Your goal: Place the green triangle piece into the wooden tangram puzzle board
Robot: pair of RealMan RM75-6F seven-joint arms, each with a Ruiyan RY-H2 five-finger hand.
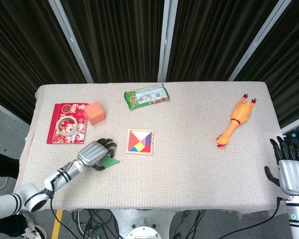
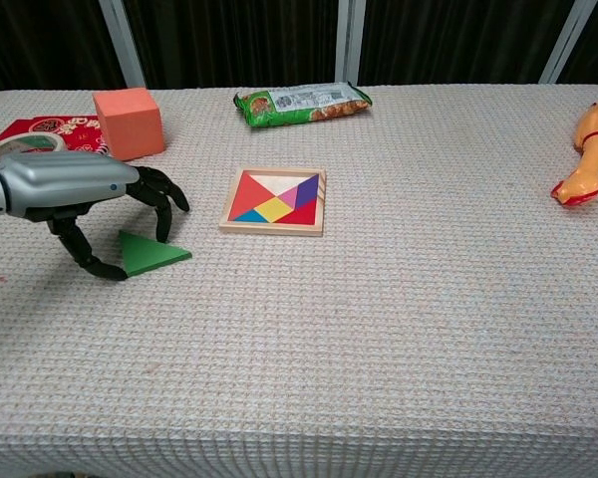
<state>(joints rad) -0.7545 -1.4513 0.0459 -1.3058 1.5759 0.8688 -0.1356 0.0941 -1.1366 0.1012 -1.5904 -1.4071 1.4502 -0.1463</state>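
Observation:
The green triangle piece [image 1: 110, 161] [image 2: 151, 255] lies flat on the table, left of the wooden tangram board [image 1: 139, 153] [image 2: 271, 230], which holds several coloured pieces. My left hand [image 1: 94, 154] [image 2: 70, 189] arches over the triangle's left part. Its thumb tip is at the triangle's left edge and its fingertips [image 2: 164, 221] hang just above the far edge. The triangle stays on the cloth and is not lifted. My right hand [image 1: 291, 172] hovers off the table's near right corner, fingers spread and holding nothing.
An orange cube [image 2: 129, 122] and a red booklet with a tape roll [image 1: 66, 125] sit behind the left hand. A green snack packet [image 2: 301, 102] lies at the back centre. At the right is a rubber chicken [image 1: 235, 121].

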